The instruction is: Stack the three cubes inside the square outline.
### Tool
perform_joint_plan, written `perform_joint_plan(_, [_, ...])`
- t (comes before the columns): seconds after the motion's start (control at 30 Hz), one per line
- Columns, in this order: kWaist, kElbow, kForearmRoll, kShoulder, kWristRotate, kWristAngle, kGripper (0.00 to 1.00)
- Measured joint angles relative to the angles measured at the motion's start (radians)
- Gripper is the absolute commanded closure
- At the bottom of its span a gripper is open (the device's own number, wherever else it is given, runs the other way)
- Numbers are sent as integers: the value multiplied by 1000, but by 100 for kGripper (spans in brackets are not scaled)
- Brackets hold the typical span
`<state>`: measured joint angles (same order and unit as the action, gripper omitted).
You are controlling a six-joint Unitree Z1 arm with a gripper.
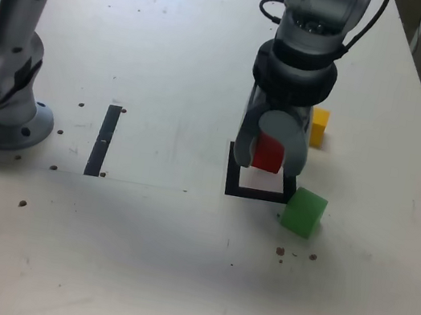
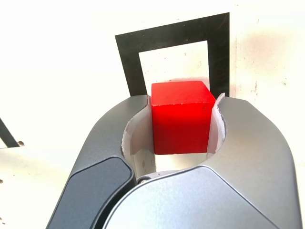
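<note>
And the red cube (image 2: 181, 126) is clamped between the tool's (image 2: 185, 98) fingers, held near the square outline (image 2: 219, 57) (presumably to be laid as base)

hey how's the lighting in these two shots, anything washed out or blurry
Wrist view: white tabletop blown out beside the black square outline, red cube vivid; exterior view: dimmer, greyish, soft, with a broad pale sheen on the near tabletop.
</note>
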<state>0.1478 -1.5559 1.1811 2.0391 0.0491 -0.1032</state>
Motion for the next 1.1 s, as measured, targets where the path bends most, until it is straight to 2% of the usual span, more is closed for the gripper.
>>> perform_joint_plan(0.6, [-27, 47, -57, 29, -17, 17, 68])
perform_joint_plan(0.67, [-31, 51, -64, 29, -21, 20, 55])
perform_joint_plan(0.77, [-39, 65, -80, 29, -35, 34, 25])
perform_joint_plan(0.8, [-42, 71, -86, 29, -39, 39, 12])
perform_joint_plan(0.83, [-45, 77, -92, 29, -43, 43, 6])
perform_joint_plan(0.9, [-54, 93, -104, 29, -48, 50, 1])
perform_joint_plan(1.1, [-59, 109, -108, 25, -48, 46, 0])
